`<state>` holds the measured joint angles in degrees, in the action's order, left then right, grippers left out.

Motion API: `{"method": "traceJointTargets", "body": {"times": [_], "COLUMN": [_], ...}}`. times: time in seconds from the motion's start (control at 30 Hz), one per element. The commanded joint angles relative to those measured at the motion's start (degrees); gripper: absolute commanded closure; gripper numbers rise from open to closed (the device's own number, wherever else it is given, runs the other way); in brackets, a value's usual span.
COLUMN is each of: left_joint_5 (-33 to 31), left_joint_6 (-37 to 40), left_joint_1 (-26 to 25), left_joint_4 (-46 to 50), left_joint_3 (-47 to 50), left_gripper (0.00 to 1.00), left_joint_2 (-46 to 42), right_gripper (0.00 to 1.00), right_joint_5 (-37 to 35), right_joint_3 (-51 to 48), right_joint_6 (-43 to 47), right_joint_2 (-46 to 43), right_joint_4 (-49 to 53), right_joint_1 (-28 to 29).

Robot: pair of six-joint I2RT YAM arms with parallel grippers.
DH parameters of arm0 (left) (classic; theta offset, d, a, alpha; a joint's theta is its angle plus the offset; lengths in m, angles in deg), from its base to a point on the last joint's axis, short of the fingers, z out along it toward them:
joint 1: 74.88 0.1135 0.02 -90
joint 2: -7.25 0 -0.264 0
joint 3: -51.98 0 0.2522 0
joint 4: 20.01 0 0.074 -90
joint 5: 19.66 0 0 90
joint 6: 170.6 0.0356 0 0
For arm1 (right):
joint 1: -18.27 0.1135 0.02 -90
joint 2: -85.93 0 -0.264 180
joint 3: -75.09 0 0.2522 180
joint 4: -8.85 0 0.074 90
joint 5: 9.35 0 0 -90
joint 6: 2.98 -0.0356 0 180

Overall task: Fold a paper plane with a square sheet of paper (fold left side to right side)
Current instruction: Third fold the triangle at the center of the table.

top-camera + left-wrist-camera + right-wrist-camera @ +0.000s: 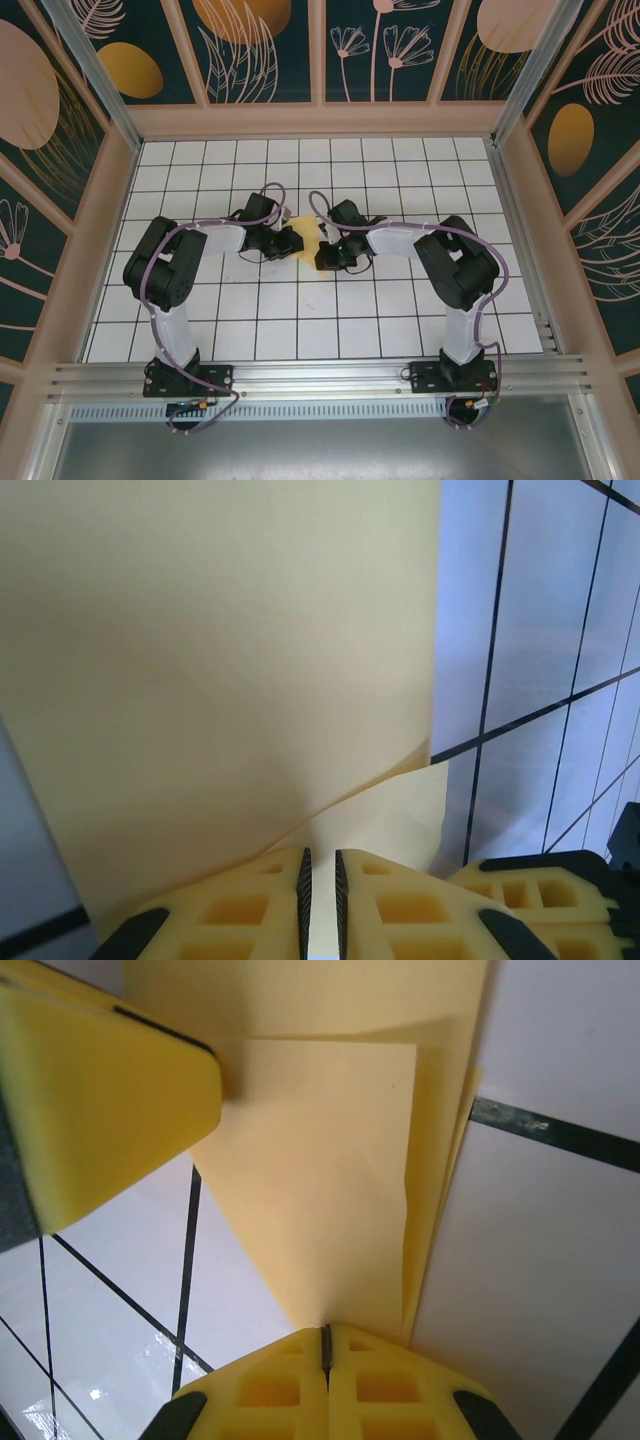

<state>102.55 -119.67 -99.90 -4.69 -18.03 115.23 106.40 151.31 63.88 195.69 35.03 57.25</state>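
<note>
Top cam: the yellow paper sheet (308,244) is found approx mid-table on the white grid table (400,180), sandwiched between the two arm ends. The left gripper (287,240) is positioned right at its left side and the right gripper (327,254) right at its right side, so both are v. close together w/ the paper in between. Only a small yellow patch can be made out from up there; the rest is covered by the black wrists.

Left wrist cam: the sheet (220,660) is seen super close. One big layer is spread across most of the pic, and a 2nd layer is peeking out below it, lower right. The left gripper (320,865) is squeezed down to a thin slit and the paper is fed into that slit, but it's not gripped yet. A pad (530,898) of the right gripper is seen low right, just beside.

Right wrist cam: the right gripper (323,1332) is clenched tight, fingers pressed together, w/ the narrow end of a folded layer of the sheet (320,1160) pinched at the seam. A few layers are stacked along the paper's right edge. A left-gripper pad (110,1110) is seen upper left, right at the paper. Whether it's actually touching can't be told.
</note>
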Motion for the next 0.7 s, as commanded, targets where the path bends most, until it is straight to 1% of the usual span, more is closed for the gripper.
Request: {"method": "traceJointTargets", "body": {"times": [0.0, 0.2, 0.4, 0.67], "left_joint_5": [-1.5, -1.2, -0.5, -0.4], "left_joint_6": [0.2, -2.4, -4.4, -5.9], "left_joint_1": [-1.3, -2.8, -5.2, -6.1], "left_joint_4": [2.7, 1.3, -0.6, -2.2], "left_joint_3": [0.2, 3.3, 3.3, 3.8], "left_gripper": [0.83, 0.86, 0.86, 0.87], "left_joint_2": [-3.5, -5.3, -3.8, -1.6], "right_gripper": [1.0, 1.0, 1.0, 1.0], "right_joint_5": [-4.1, -3.9, -3.7, -3.8], "right_joint_3": [-2.4, -2.7, -2.7, -2.8], "right_joint_6": [-1.4, -2.0, -2.1, -2.1], "right_joint_2": [1.6, 2.0, 2.4, 2.7], "right_joint_4": [7.5, 6.4, 5.9, 5.8], "right_joint_1": [-0.2, -0.1, -0.1, -0.1]}}
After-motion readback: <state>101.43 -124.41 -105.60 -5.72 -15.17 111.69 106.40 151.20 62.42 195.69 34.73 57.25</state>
